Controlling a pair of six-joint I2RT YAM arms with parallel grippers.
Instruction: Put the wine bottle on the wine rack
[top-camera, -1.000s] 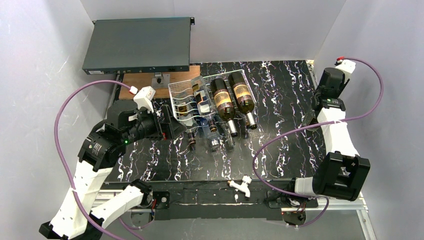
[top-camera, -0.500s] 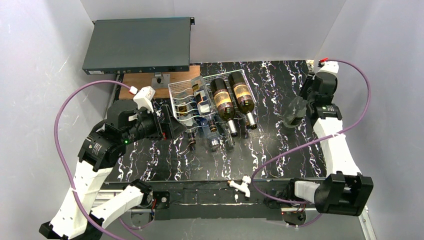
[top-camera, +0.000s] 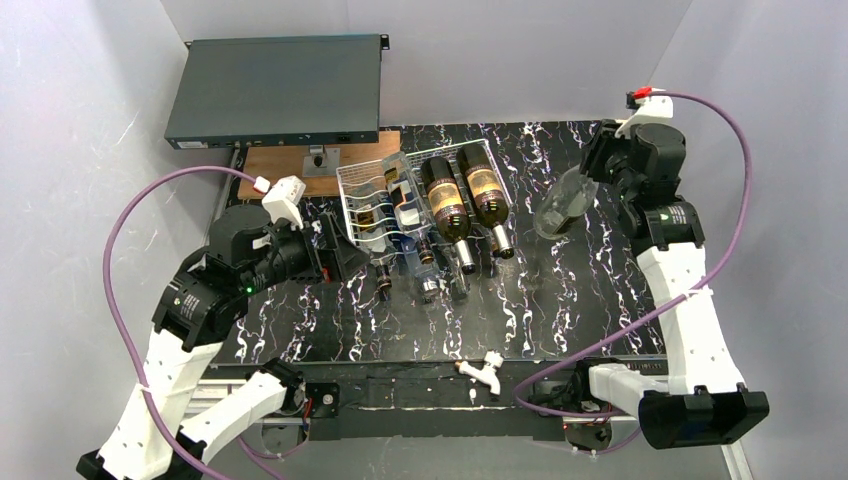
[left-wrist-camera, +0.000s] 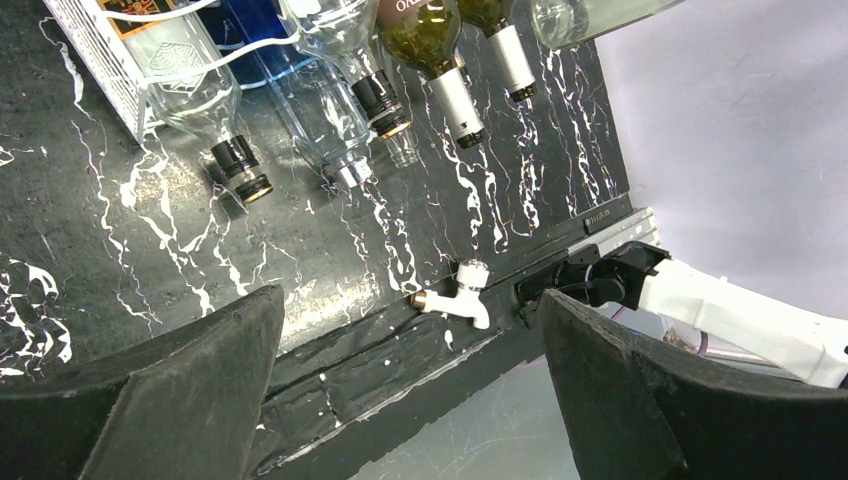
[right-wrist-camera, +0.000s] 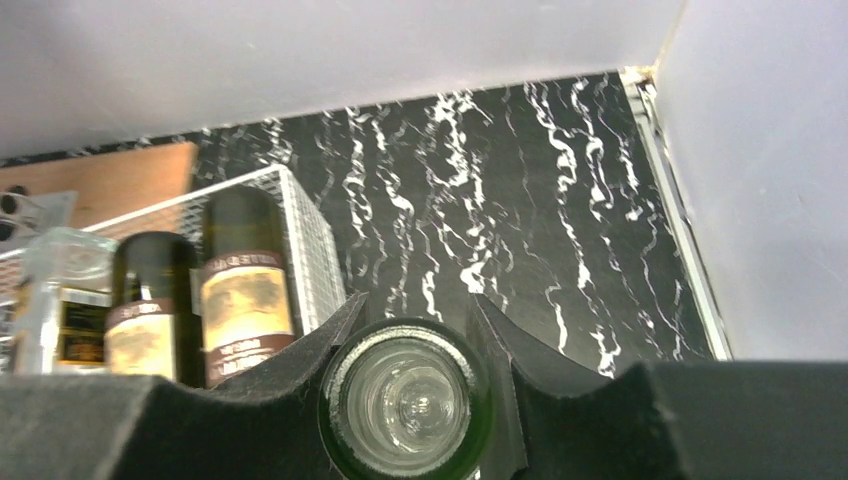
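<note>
The wine bottle (top-camera: 558, 206), clear greenish glass, hangs tilted in the air right of the wine rack (top-camera: 352, 186), with my right gripper (top-camera: 597, 170) shut on it. In the right wrist view its round glass end (right-wrist-camera: 405, 400) sits between the black fingers (right-wrist-camera: 300, 370), gripper (right-wrist-camera: 414, 302). The white wire wine rack (right-wrist-camera: 303, 232) holds several bottles, among them two dark labelled ones (top-camera: 446, 203) (top-camera: 485, 190), necks toward me. My left gripper (top-camera: 345, 255) stands open at the rack's front left, holding nothing; its wrist view, gripper (left-wrist-camera: 410, 310), shows bottle necks (left-wrist-camera: 243, 167) and a rack corner (left-wrist-camera: 100, 62).
A dark grey flat box (top-camera: 275, 90) stands at the back left on a wooden board (top-camera: 290, 160). A small white tap (top-camera: 486, 370) lies at the table's near edge. Grey walls close in the left, back and right sides.
My right arm has swung in from the far right toward the rack, bringing the bottle with it. The left arm has barely shifted.
</note>
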